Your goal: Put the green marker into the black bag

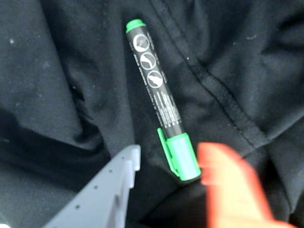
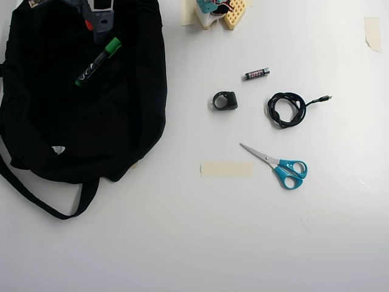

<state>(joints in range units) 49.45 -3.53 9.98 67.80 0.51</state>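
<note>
The green marker (image 1: 156, 92) has a dark barrel and a bright green cap. It lies loose on the folds of the black bag (image 1: 57, 71), cap end nearest my gripper. My gripper (image 1: 173, 154) is open, with the grey finger (image 1: 111, 190) to the left of the cap and the orange finger (image 1: 228, 185) to its right, neither touching it. In the overhead view the marker (image 2: 97, 61) lies slantwise on the upper part of the bag (image 2: 79, 121), just below my gripper (image 2: 97, 33). The bag has a white label (image 2: 58, 149) and a strap (image 2: 36, 198).
On the white table to the right of the bag lie a small black battery (image 2: 257, 73), a black ring-shaped part (image 2: 224, 100), a coiled black cable (image 2: 287, 109), blue-handled scissors (image 2: 279, 167) and a strip of tape (image 2: 226, 169). The arm's base (image 2: 216, 12) stands at the top.
</note>
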